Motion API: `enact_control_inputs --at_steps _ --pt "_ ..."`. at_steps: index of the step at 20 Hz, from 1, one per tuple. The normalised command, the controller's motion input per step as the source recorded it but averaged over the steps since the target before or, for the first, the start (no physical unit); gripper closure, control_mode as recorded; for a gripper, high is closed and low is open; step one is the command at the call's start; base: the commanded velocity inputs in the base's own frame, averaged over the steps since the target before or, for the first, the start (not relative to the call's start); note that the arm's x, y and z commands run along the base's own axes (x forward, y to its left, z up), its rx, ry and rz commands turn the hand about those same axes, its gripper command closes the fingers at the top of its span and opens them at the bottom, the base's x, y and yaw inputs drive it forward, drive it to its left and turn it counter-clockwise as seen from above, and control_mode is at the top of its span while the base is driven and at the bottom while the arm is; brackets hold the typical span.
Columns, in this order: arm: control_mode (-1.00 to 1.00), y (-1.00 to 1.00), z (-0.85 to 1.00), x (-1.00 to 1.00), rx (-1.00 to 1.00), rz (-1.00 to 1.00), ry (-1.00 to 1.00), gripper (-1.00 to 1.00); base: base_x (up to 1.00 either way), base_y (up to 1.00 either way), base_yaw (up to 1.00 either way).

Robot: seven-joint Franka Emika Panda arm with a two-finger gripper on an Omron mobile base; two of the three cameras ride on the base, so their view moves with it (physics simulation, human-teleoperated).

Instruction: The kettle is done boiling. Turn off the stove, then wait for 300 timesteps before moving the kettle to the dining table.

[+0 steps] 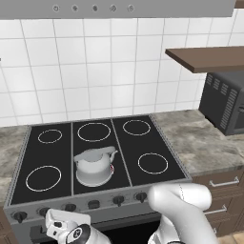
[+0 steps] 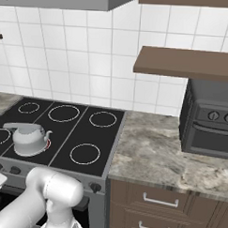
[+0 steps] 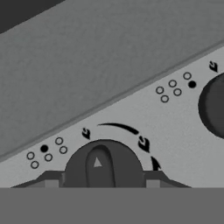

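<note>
- Left base view: the kettle (image 1: 94, 166) sits on the stove (image 1: 152, 143), on the near middle burner, spout pointing right. A row of knobs (image 1: 118, 199) lines the steel front. The toaster oven (image 1: 224, 102) stands on the counter (image 1: 200, 138) at right.
- Right base view: kettle (image 2: 29, 138) at the stove's (image 2: 100, 143) near left; drawers (image 2: 161, 201) below the counter (image 2: 156, 150).
- Hand view: the jaws (image 3: 102, 183) stand part open, one tip either side of a black knob (image 3: 103, 165); whether they touch it cannot be told. A second knob (image 3: 214, 106) lies to the right.
</note>
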Motion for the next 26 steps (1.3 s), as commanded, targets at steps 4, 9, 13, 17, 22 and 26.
enact_control_inputs --at_steps 4,9,13,17,22,26 --pt "-1.0 -0.01 -0.27 0.0 0.27 -0.03 0.0 1.0 0.0 0.0 0.0" --pt "-1.0 -0.01 -0.21 0.0 0.27 -0.06 -0.01 1.0 0.0 0.0 0.0" --pt "-1.0 0.0 -0.22 0.0 0.27 -0.09 -0.02 1.0 0.0 0.0 0.0" --pt "-1.0 0.0 -0.21 0.0 0.27 -0.1 -0.02 1.0 0.0 0.0 0.0" --pt "-1.0 0.0 -0.2 -0.01 0.28 -0.11 -0.03 1.0 0.0 0.0 0.0" --pt "-1.0 0.0 -0.22 0.0 0.29 -0.13 -0.02 1.0 0.0 0.0 0.0"
